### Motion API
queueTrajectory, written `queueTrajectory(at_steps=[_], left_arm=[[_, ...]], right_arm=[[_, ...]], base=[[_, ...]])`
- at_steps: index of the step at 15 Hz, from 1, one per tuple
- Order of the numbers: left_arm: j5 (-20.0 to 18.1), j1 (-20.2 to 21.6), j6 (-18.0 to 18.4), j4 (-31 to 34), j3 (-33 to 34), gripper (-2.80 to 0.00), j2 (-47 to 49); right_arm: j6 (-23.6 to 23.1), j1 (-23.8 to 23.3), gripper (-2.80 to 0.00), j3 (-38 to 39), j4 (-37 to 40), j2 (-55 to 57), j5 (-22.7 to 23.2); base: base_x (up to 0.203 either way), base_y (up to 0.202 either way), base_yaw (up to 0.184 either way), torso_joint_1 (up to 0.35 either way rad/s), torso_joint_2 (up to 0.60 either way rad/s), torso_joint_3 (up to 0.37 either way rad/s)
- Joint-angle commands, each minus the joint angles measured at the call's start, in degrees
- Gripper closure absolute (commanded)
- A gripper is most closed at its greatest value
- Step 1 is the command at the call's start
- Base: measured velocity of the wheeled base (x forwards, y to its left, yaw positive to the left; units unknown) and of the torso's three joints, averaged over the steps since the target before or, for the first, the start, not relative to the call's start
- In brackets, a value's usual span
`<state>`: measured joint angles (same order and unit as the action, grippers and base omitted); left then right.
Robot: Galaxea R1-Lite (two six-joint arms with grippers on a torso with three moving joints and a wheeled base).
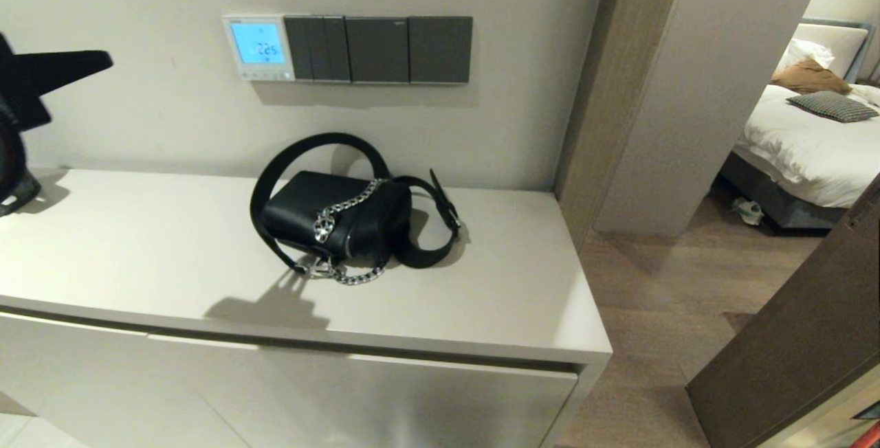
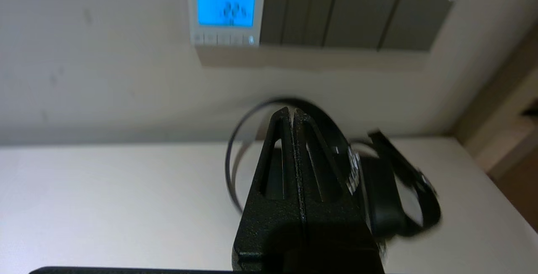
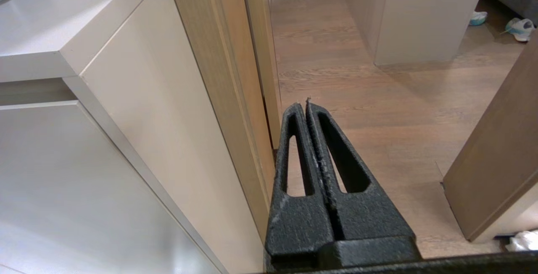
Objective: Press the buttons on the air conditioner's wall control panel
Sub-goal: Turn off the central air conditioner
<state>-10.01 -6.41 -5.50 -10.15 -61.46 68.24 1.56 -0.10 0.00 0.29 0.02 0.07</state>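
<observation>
The white wall control panel [image 1: 258, 47] hangs on the wall above the cabinet, its screen lit light blue with digits. Its row of small buttons [image 1: 266, 75] runs along its bottom edge. It also shows in the left wrist view [image 2: 226, 8], with the buttons [image 2: 222, 39] under the screen. My left gripper [image 1: 103, 58] is shut and empty at the far left, raised above the cabinet top, well left of the panel and a little below its middle; in the left wrist view [image 2: 291, 111] its tips point toward the wall below the panel. My right gripper [image 3: 306, 102] is shut, parked low beside the cabinet's end, over the floor.
Three dark grey switch plates [image 1: 378, 49] sit right of the panel. A black handbag [image 1: 333, 218] with chain and strap lies on the cabinet top [image 1: 137, 255] below them. A wooden door frame [image 1: 591, 91] stands to the right; a bedroom lies beyond.
</observation>
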Motion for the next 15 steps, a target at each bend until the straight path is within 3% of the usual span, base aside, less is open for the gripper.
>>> queueTrajectory(at_steps=[1, 6, 15], left_arm=[[0.92, -0.73, -0.2, -5.09, -3.88, 0.0, 11.49], [1.77, -2.21, -0.43, -7.8, -14.71, 0.0, 24.33], [2.17, -3.92, -0.62, -13.63, -22.77, 0.0, 38.95]], right_arm=[[0.02, 0.01, 0.0, 0.18, -0.03, 0.06, 0.01], [0.02, 0.01, 0.0, 0.18, -0.03, 0.06, 0.01], [0.02, 0.01, 0.0, 0.17, -0.03, 0.06, 0.01]], base=[[0.0, 0.0, 0.0, 0.0, 0.0, 0.0], [0.0, 0.0, 0.0, 0.0, 0.0, 0.0], [0.0, 0.0, 0.0, 0.0, 0.0, 0.0]])
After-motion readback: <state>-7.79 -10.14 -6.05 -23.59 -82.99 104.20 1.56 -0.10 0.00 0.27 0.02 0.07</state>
